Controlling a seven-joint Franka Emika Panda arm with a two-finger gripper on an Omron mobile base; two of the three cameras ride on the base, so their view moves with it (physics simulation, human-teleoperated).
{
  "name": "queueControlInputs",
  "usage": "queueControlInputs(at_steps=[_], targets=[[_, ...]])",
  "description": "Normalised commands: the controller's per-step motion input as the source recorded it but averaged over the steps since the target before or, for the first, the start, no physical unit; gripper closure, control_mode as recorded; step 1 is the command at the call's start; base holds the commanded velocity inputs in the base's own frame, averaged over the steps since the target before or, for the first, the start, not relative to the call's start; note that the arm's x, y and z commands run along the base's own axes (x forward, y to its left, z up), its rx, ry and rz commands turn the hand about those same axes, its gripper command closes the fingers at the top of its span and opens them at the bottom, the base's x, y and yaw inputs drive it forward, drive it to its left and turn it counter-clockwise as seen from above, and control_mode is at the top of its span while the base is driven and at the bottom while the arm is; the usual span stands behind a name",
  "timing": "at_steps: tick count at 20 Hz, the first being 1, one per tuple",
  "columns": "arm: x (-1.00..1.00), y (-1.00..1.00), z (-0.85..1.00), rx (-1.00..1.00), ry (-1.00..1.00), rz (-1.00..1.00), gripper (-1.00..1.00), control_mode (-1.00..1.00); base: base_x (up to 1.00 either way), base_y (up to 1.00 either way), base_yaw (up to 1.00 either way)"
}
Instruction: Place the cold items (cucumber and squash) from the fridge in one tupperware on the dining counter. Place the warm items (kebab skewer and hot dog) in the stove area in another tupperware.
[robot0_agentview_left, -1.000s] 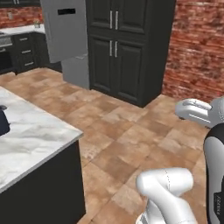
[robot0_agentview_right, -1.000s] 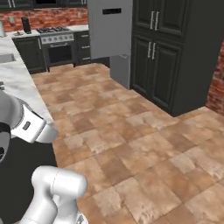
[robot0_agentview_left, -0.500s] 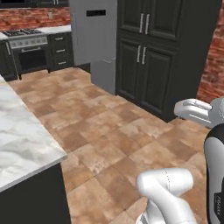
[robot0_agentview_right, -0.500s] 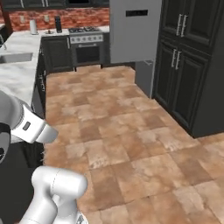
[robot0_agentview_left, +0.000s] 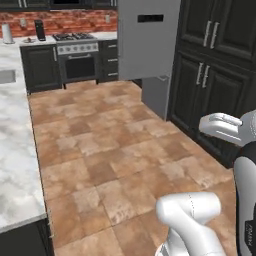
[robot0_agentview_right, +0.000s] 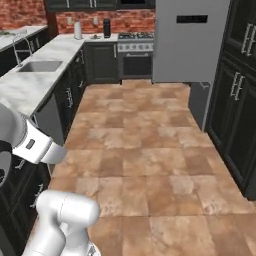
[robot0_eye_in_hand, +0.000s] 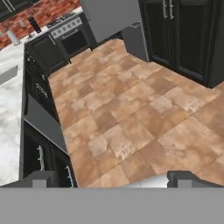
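Left base view: the tall grey fridge (robot0_agentview_left: 148, 37) stands at the far side of the brown tiled floor (robot0_agentview_left: 115, 150), its door swung open toward the dark cabinets (robot0_agentview_left: 215, 75), with the black stove (robot0_agentview_left: 80, 60) to its left against the brick wall. A white marble tabletop (robot0_agentview_left: 15, 165) runs down the left edge. None of the food or tupperware can be made out from here; the cucumber and squash are presumably inside the fridge.

Right base view: the same fridge (robot0_agentview_right: 190, 40) is ahead and right, the stove (robot0_agentview_right: 136, 57) beside it, and a marble tabletop with a sink (robot0_agentview_right: 37, 67) on the left.

Hand view: the gripper (robot0_eye_in_hand: 109, 180) hangs over the floor, its two dark fingers (robot0_eye_in_hand: 188, 178) spread wide apart and holding nothing.

The step in hand looks like the approach to the fridge. It would go best by stopping square to the opening, clear of the door (robot0_agentview_left: 156, 95), so the arm can reach the shelves without clipping it.
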Motion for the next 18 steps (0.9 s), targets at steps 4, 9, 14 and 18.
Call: queueControlInputs(at_steps=[4,9,14,18], targets=[[0.0,0.0,0.0,0.0,0.0,0.0,-1.0,1.0,1.0,-0.62,0.47],[0.0,0.0,0.0,0.0,0.0,0.0,-1.0,1.0,1.0,-0.62,0.44],[0.0,0.0,0.0,0.0,0.0,0.0,-1.0,1.0,1.0,-0.6,0.42],[0.0,0.0,0.0,0.0,0.0,0.0,-1.0,1.0,1.0,-0.61,0.41]])
